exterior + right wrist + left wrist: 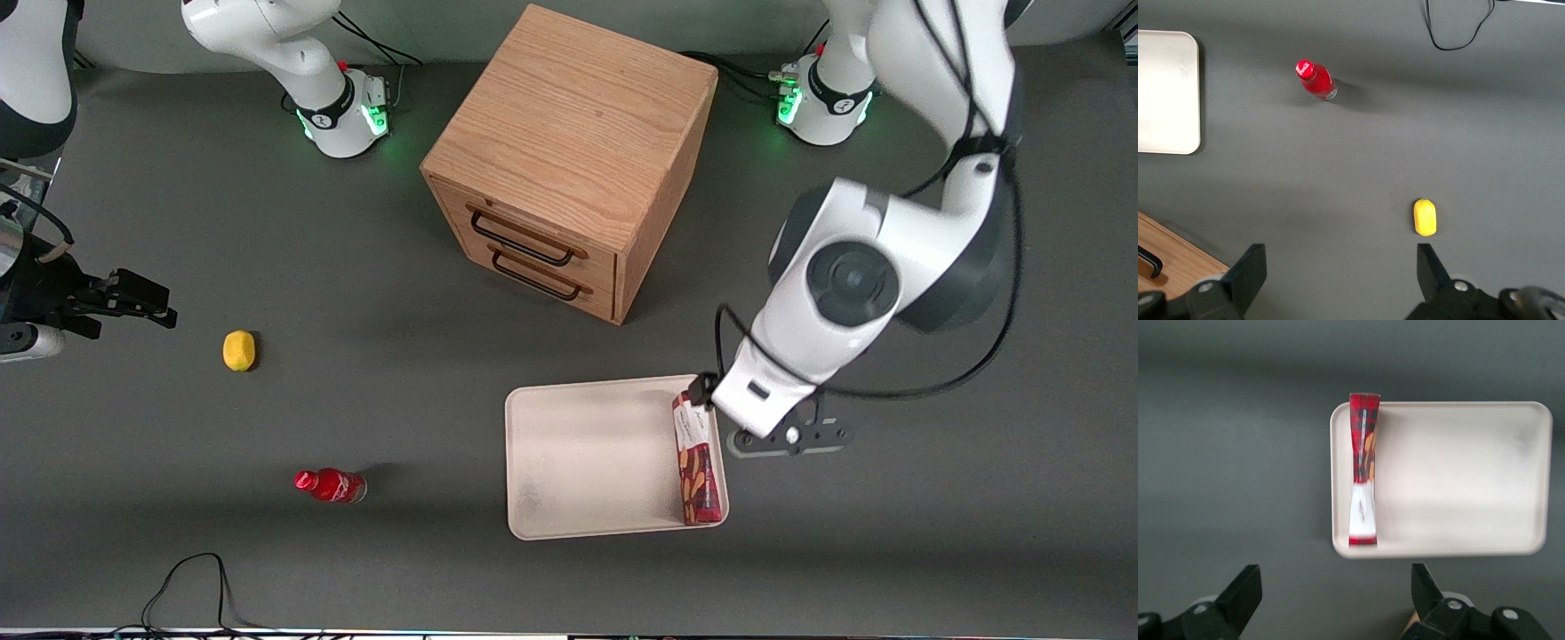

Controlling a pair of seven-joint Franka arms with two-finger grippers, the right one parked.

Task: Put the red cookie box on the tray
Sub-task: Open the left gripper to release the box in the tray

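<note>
On the tray (587, 462), along its short edge toward the working arm's end of the counter (356, 551), the box (695, 458) is lying flat and lengthwise, its side touching or nearly touching the low rim. Its white label end is pointing away from the front camera, and its end with the biscuit pictures is reaching the corner of the tray nearest that camera. In the wrist view the box (1363, 470) is running down the tray's (1458, 480) short edge, one end poking slightly over the rim.

Nothing is sitting between the jaws: the gripper (1331, 600) is hanging released, its two dark fingers (1241, 597) spread wide, above bare counter (1231, 453) just outside the tray. The box is lying clear of them, apart from both fingers. In the front view the gripper (787, 437) is hovering just beside the tray's corner, near the box's label end, mostly covered by the white wrist.

Farther from the front camera than the tray, a cabinet (569, 160) with two drawers is standing. Toward the parked arm's end of the counter, a bottle (331, 485) is standing upright and a lemon (239, 350) is resting farther from the camera than it.
</note>
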